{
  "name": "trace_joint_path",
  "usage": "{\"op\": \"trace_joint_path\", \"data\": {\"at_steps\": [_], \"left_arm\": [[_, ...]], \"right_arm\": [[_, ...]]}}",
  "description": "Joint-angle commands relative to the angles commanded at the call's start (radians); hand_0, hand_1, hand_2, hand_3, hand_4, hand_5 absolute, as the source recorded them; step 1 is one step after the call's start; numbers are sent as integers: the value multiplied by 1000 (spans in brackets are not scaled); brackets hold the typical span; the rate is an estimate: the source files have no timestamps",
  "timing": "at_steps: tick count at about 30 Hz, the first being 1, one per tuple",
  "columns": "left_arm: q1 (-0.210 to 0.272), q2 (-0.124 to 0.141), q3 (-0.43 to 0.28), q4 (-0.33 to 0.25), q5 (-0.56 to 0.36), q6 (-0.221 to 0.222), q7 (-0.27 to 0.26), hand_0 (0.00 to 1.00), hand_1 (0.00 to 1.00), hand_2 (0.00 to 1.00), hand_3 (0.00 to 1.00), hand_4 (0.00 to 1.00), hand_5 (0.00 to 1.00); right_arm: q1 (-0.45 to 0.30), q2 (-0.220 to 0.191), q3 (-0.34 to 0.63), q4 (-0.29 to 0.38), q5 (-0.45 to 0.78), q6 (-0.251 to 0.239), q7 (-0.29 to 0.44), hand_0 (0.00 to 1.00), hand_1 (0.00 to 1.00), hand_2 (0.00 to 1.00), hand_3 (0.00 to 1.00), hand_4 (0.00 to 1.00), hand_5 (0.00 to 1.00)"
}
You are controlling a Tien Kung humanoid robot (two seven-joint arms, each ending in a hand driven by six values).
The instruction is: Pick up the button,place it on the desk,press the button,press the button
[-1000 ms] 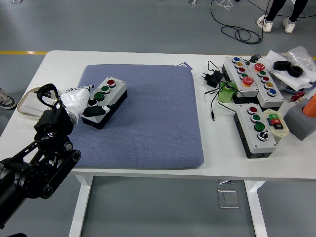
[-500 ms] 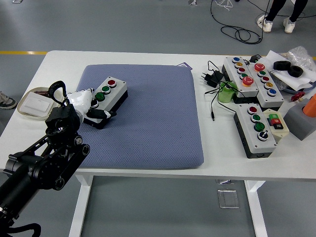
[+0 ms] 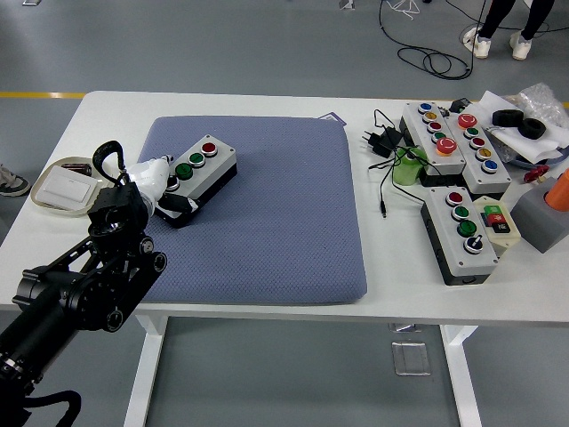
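Grey floor fills the top of the frame, and below it stands a white table (image 3: 267, 100) with a blue-grey pad (image 3: 267, 213) lying on its left and middle part. From the lower left corner the black left arm (image 3: 84, 285) reaches up and to the right over the table edge. The left hand (image 3: 158, 182), covered in white, is at the left edge of the pad, with its fingers curled around the near end of the button box (image 3: 196, 173). This box is grey on top and black below, with a red, two green and a darker button in a row. It lies on the upper left part of the pad, tilted, with its far end pointing to the upper right. Compared with half a second ago, the box has moved a little to the right and upward in the frame, and the hand has moved with it. At the right of the frame, other button boxes (image 3: 458, 231) and cables (image 3: 387, 147) lie on the bare table.
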Motion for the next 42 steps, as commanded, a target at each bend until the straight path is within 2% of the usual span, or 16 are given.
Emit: {"op": "trace_joint_path", "data": {"at_steps": [1, 6, 7, 12, 13, 15, 18, 19, 30, 31, 32, 36, 37, 40, 42], "left_arm": [[-1, 0, 1, 2, 0, -1, -1, 403, 355, 537, 726, 530, 2], [-2, 2, 1, 29, 0, 1, -18, 403, 355, 537, 726, 530, 2], [-1, 3, 1, 33, 0, 8, -26, 212, 199, 459, 634, 366, 2], [5, 5, 8, 39, 0, 28, -48, 212, 199, 459, 634, 366, 2], [5, 6, 12, 42, 0, 36, -55, 177, 166, 250, 372, 226, 2], [6, 6, 19, 49, 0, 58, -70, 177, 166, 250, 372, 226, 2], [6, 5, 22, 59, 0, 66, -85, 177, 166, 250, 372, 226, 2], [6, 6, 21, 62, 0, 72, -89, 164, 148, 188, 263, 159, 2], [7, 21, 23, 62, 0, 163, -160, 156, 118, 172, 241, 118, 2], [7, 22, 24, 61, 0, 168, -165, 145, 102, 148, 239, 66, 2], [5, 27, 27, 63, 0, 180, -179, 145, 102, 148, 239, 66, 2], [4, 33, 30, 66, 0, 196, -210, 145, 102, 148, 239, 66, 2], [2, 39, 36, 73, 0, 205, -240, 125, 77, 138, 228, 2, 2], [2, 46, 45, 86, 0, 217, -292, 125, 77, 138, 228, 2, 2], [3, 53, 50, 99, 0, 229, -345, 125, 77, 138, 228, 2, 2]], "right_arm": [[0, 0, 1, 0, -1, 0, 0, 665, 627, 701, 582, 359, 214], [-2, -1, 3, 0, -5, 0, 0, 665, 627, 701, 582, 359, 214], [-3, -1, 4, 0, -6, 0, 0, 665, 627, 701, 580, 359, 214], [-5, -2, 8, 0, -13, -1, 0, 665, 627, 701, 580, 359, 214], [-5, -2, 9, 0, -14, -1, 0, 664, 626, 699, 580, 359, 211], [-6, -2, 11, 0, -15, -2, 0, 664, 626, 699, 580, 359, 211], [-7, -2, 11, 0, -14, -3, 1, 664, 626, 699, 580, 359, 211], [-7, -2, 11, 0, -13, -4, 1, 664, 625, 699, 579, 357, 210], [-6, -2, 11, 0, -11, -4, 0, 664, 628, 699, 579, 357, 209], [-6, -2, 11, 0, -10, -4, 0, 664, 628, 699, 580, 357, 206], [-5, -2, 12, 0, -10, -5, 0, 664, 628, 699, 580, 357, 206], [-5, -2, 12, 0, -9, -5, 0, 664, 628, 699, 580, 357, 206], [-5, -2, 11, 0, -7, -6, 0, 663, 626, 699, 579, 358, 207], [-4, -2, 12, 0, -9, -5, 0, 663, 626, 699, 579, 358, 207], [-4, -2, 12, 0, -8, -6, 1, 663, 626, 699, 579, 358, 207]]}}
